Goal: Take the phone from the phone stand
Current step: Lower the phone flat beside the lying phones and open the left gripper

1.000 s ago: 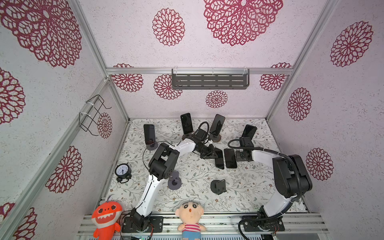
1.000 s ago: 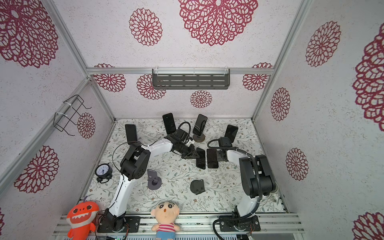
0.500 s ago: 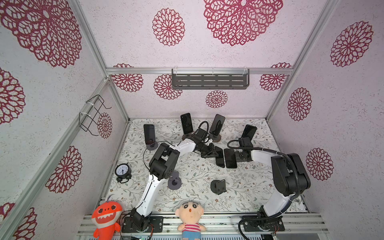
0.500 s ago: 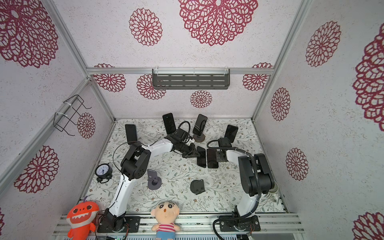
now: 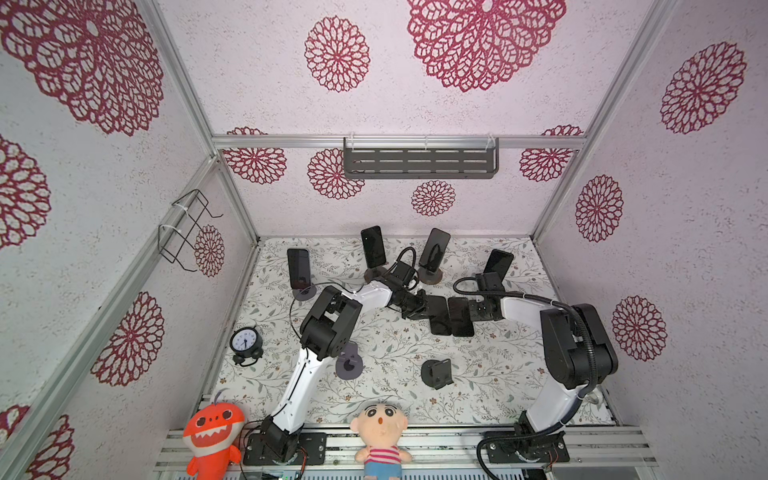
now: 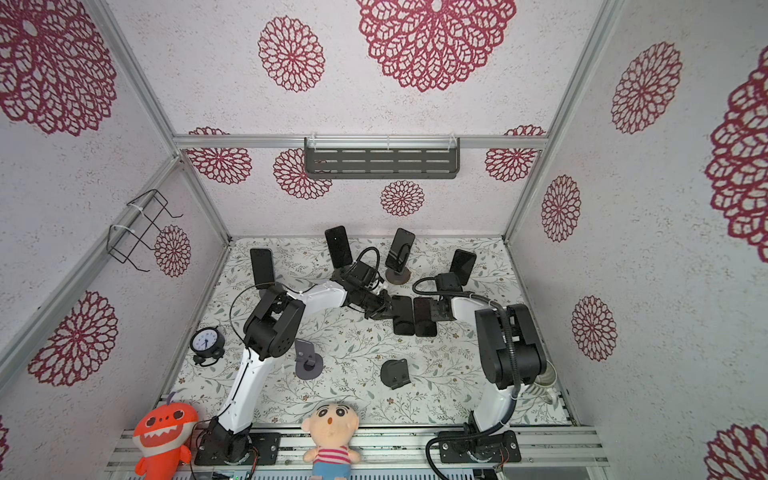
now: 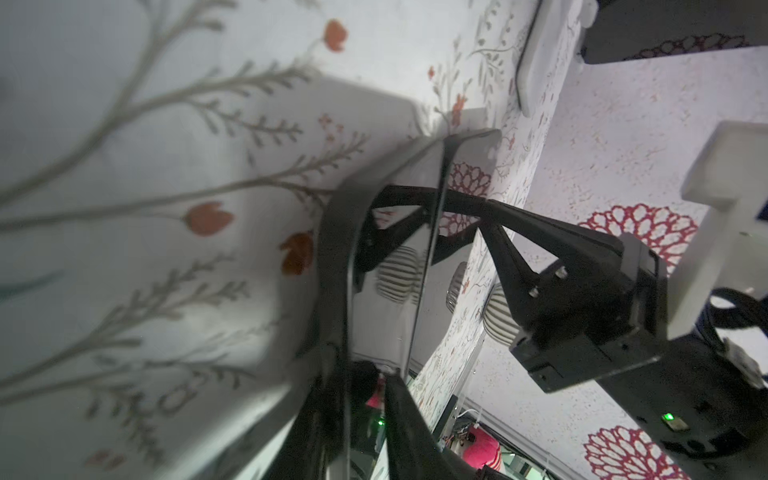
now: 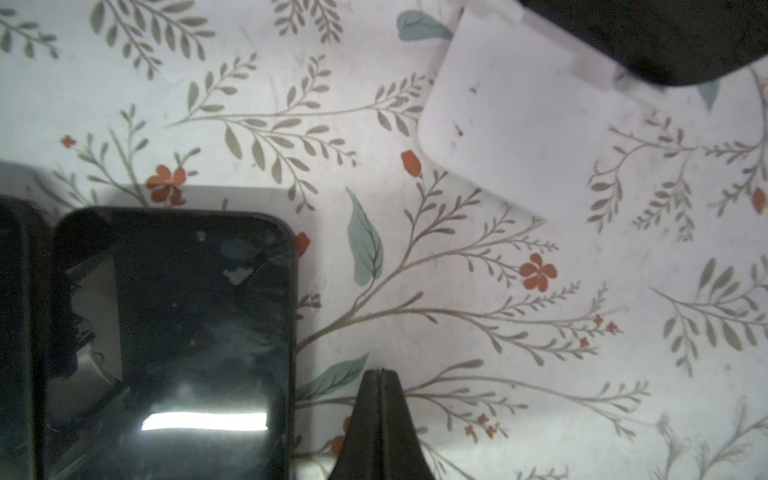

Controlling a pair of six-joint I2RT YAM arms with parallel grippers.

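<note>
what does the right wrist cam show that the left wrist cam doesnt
Only the right wrist view: the right phone's dark screen, with a bright glare strip. Only the left wrist view: the left gripper astride the left phone at its edge. Both: the shut right gripper, and the two phones lying flat side by side on the floral table.

upright phones (image 5: 372, 247): 4 | flat phones (image 5: 439, 315): 2 | empty stands (image 5: 436, 373): 2 | plush toys (image 5: 212, 432): 2 | alarm clock (image 5: 246, 343): 1 | wall shelf (image 5: 419, 164): 1 | wire rack (image 5: 183, 232): 1 | robot arms (image 5: 307, 374): 2
</note>
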